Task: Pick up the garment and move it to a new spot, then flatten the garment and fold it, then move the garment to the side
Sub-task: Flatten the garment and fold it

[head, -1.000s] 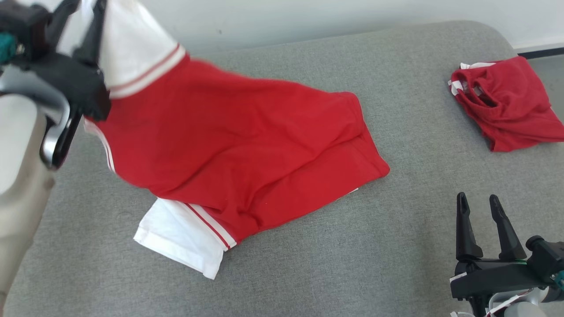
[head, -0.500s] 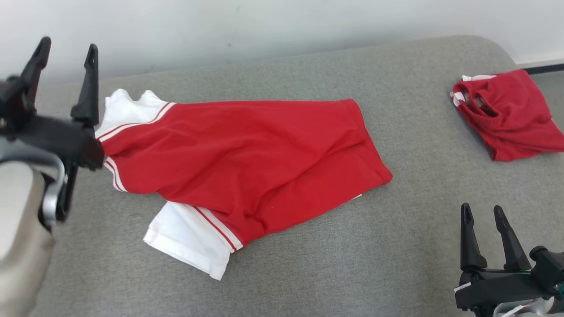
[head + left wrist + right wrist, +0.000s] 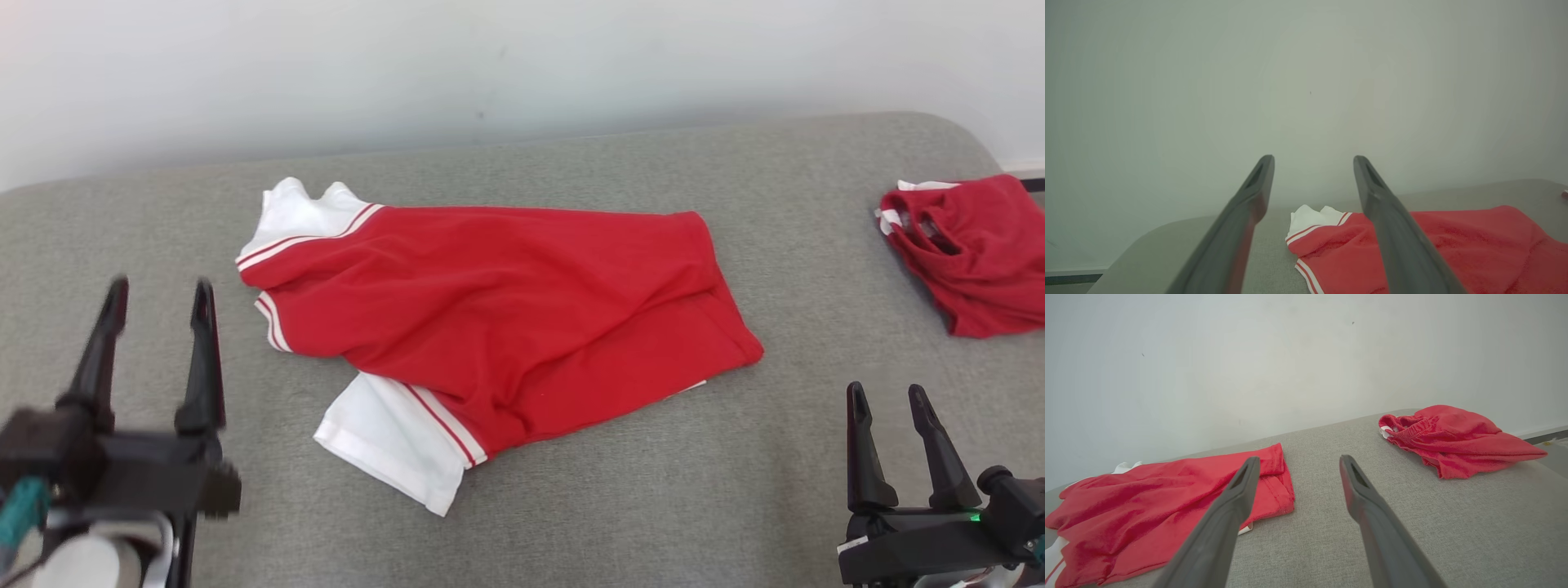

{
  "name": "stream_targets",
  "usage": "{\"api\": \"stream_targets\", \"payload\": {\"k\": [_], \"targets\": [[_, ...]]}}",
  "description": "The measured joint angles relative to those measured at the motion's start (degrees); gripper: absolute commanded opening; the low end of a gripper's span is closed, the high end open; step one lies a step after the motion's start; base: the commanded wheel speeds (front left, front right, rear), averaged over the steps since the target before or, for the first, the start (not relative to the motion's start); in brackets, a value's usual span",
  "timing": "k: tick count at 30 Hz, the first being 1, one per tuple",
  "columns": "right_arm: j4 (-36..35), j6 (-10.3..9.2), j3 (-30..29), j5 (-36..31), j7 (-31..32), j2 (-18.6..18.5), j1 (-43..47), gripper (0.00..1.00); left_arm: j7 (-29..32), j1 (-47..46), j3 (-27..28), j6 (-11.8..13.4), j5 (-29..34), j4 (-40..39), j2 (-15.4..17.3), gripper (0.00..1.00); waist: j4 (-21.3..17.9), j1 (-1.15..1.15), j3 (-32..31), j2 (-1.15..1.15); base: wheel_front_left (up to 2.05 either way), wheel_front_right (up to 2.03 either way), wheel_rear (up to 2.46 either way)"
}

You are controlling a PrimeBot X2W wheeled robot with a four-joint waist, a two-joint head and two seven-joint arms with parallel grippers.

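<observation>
Left gripper (image 3: 161,287): fingers (image 3: 202,359) spread wide, nothing between them, empty. They point up the head view from its lower left and hang over bare grey fabric. In the left wrist view the same gripper (image 3: 1313,160) frames the pale wall, with the near end of the garment (image 3: 1474,241) low between and to the right of the fingers, apart from them.

Right gripper (image 3: 886,390): fingers also apart and empty, at the lower right of the head view, clear of any cloth. In the right wrist view this gripper (image 3: 1299,459) points at bare grey fabric between the two red pieces.

Garment (image 3: 506,310): red shirt with white sleeves, lying on the grey fabric-covered tabletop (image 3: 620,506), about mid-surface, between the two grippers and touching neither.
- Body lies mostly flat but rumpled, with soft ridges running along its length.
- One white sleeve (image 3: 392,441) sticks out from under the near red edge, toward the left gripper's side.
- Other white sleeve (image 3: 302,216) is bunched at the far left end, with red and white stripe trim at the seam.
- Hem end (image 3: 1274,486) points to the right.

Second red garment (image 3: 971,261): crumpled heap at the right edge of the tabletop, well apart from the first.

Pale wall (image 3: 490,65) stands behind the tabletop.
</observation>
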Motion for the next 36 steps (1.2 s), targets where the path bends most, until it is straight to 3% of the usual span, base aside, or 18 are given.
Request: {"api": "stream_targets", "payload": {"k": [8,18,28,36], "targets": [[-0.7,0.0,0.7,-0.1,0.0,-0.5,0.9,1.0,0.0,9.4,4.1,-1.5,1.5,-3.8,-4.3,1.0,1.9,0.01,-0.5,0.0,0.0,0.0,0.0],[-0.8,0.0,1.6,-0.1,0.0,-0.5,2.4,1.0,0.0,19.7,7.0,-4.6,3.4,-2.6,-10.0,1.0,3.5,0.01,-1.9,0.0,0.0,0.0,0.0],[-0.9,0.0,2.3,-0.1,0.0,-0.5,2.2,1.0,0.0,18.3,8.6,-8.6,6.2,0.5,-12.5,1.0,3.6,0.01,-1.1,0.0,0.0,0.0,0.0],[0.7,0.0,3.1,0.6,0.0,-0.6,0.4,1.0,0.4,6.4,5.4,-12.1,8.0,8.2,-12.4,1.0,1.4,0.01,1.2,0.0,0.0,0.0,0.0]]}}
